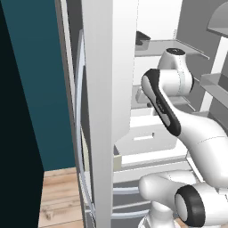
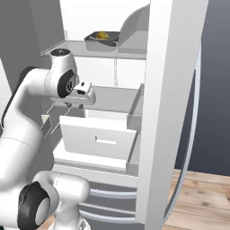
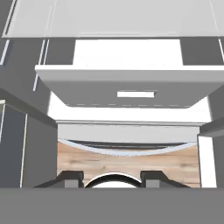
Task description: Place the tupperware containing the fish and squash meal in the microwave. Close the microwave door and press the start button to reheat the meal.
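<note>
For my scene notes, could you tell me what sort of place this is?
Most likely the inside of an open fridge in a kitchen: white shelves, a pull-out drawer, a container of yellow food on the top shelf, and a wooden floor below.

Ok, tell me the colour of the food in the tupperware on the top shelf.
Yellow-orange food in a clear-grey tupperware; the right base view shows it best.
</note>
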